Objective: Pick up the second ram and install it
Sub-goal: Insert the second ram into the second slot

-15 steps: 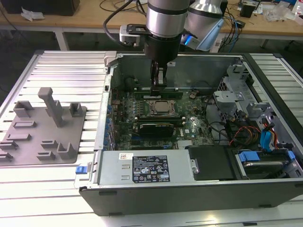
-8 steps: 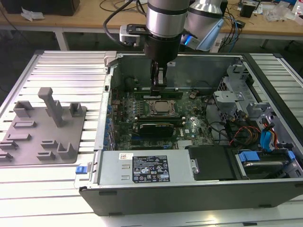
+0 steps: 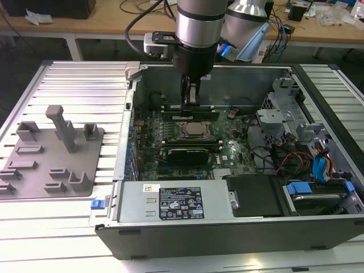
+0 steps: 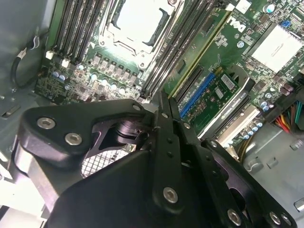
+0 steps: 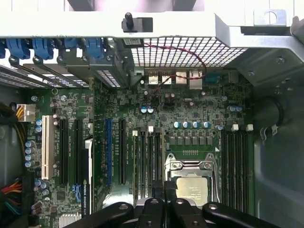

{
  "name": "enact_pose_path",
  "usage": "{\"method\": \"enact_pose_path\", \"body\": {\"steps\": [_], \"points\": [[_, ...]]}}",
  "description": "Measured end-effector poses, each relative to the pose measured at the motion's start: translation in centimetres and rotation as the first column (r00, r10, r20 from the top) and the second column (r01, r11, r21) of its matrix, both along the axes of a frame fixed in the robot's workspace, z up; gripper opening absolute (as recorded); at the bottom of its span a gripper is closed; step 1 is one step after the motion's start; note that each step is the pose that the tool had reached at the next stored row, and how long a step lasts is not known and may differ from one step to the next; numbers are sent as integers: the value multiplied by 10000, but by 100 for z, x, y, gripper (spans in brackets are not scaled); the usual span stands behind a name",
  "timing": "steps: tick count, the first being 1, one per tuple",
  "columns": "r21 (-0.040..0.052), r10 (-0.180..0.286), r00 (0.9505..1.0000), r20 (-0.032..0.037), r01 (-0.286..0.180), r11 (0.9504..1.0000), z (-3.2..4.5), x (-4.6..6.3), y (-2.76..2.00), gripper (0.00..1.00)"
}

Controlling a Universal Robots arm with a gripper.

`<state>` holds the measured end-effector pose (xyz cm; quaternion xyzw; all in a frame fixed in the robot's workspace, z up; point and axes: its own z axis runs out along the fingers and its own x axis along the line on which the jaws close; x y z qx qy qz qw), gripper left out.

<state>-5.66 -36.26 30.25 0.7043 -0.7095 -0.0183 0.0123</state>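
Second ram [image 3: 206, 112], thin long green stick, standing beside CPU socket [image 3: 192, 129], fingers [image 3: 194, 94] clamped on it

Bright room light falls from above. The ribbed table [image 3: 57, 222] glares near-white along its near edge, while the computer case [image 3: 170, 233] holds shade inside, deepest under my arm [image 3: 196, 23]. In the second wrist view the CPU socket cover [image 4: 137, 21] is washed out and my pincer [image 4: 165, 102] is a black mass. In the first wrist view the case's rim [image 5: 180, 23] is blown white and the motherboard [image 5: 190, 109] is evenly lit.
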Motion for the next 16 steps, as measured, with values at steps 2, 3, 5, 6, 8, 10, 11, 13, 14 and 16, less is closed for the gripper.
{"method": "enact_pose_path", "body": {"steps": [2,3,5,6,8,10,11,13,14,16], "points": [[0,1,10000,0,-1,10000,-40,0,-11,9],[-1,-1,10000,-1,1,10000,-61,0,-12,9],[0,-1,10000,0,1,10000,-129,0,-20,9],[1,-1,10000,1,1,10000,-149,1,-21,9],[0,0,10000,0,0,10000,-210,1,-23,9],[-1,0,10000,0,0,10000,-267,1,-23,9],[-1,0,10000,0,0,10000,-277,2,-23,9],[0,2,10000,0,-2,10000,-302,10,-23,9],[-1,0,10000,-3,0,10000,-321,31,-23,9],[0,1,10000,-4,-1,10000,-383,78,-24,9]]}}
